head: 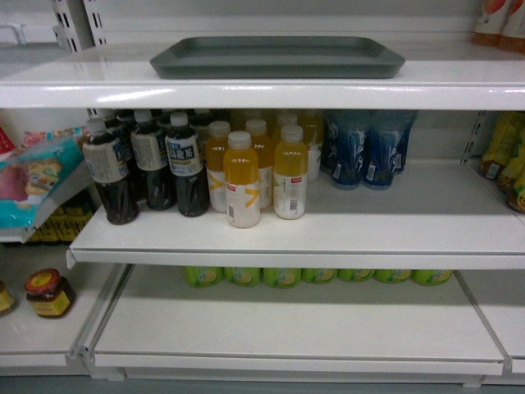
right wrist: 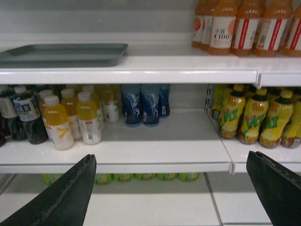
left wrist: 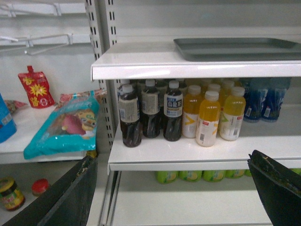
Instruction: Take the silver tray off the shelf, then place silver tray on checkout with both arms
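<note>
The silver tray [head: 277, 56] lies flat on the top shelf [head: 246, 92], its long side along the front lip. Neither gripper shows in the head view. In the left wrist view the silver tray [left wrist: 237, 47] is up at the right on the shelf [left wrist: 188, 70]. My left gripper [left wrist: 170, 157] is open, in front of it, with nothing between its fingers [left wrist: 70, 197]. In the right wrist view the silver tray [right wrist: 61, 54] is at the upper left. My right gripper [right wrist: 170, 157] is open and empty too, higher than the middle shelf. The checkout is out of view.
The middle shelf [head: 295, 238] holds dark drink bottles [head: 148, 160], yellow juice bottles [head: 258, 172] and blue bottles [head: 369, 148]. Green bottles [head: 316, 275] stand at the back of the bottom shelf. Orange bottles [right wrist: 244, 26] stand right of the tray. Snack bags [left wrist: 61, 125] and jars [head: 47, 293] lie left.
</note>
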